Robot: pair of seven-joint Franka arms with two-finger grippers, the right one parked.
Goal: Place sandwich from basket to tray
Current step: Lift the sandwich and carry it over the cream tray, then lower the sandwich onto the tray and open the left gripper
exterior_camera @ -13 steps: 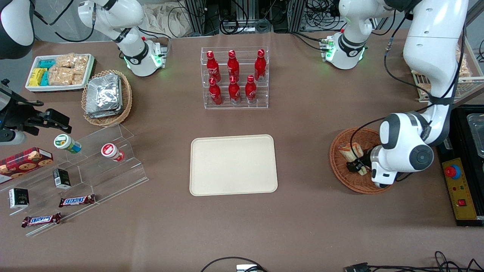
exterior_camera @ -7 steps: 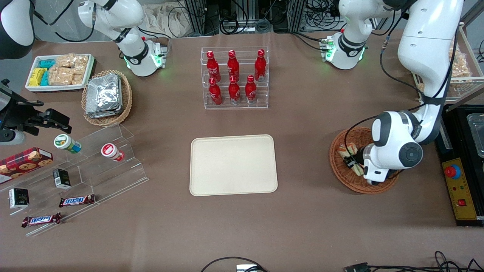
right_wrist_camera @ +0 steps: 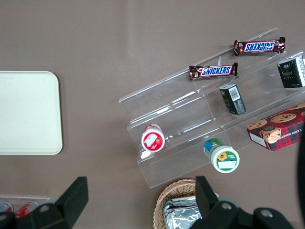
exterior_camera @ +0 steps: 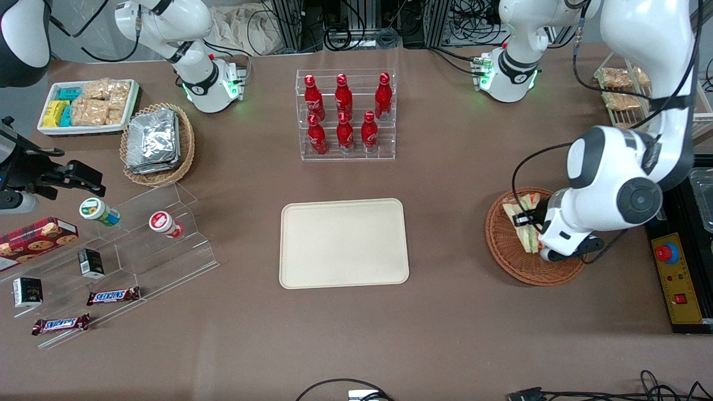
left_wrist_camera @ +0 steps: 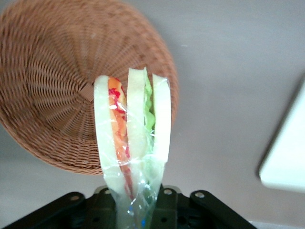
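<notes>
Robot lab bench dressed as a mock snack shop. Cable bundles [exterior_camera: 356,25] and aluminium framing [exterior_camera: 289,22] back the table; an emergency-stop box [exterior_camera: 674,278] sits well to the right of the gripper [exterior_camera: 526,220], acrylic display racks [exterior_camera: 346,114] well apart from it.

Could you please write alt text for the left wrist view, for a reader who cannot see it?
The gripper is shut on a wrapped sandwich, holding it up above the brown table. Below it sits an empty round wicker basket, and a corner of the cream tray shows at the frame's edge.
</notes>
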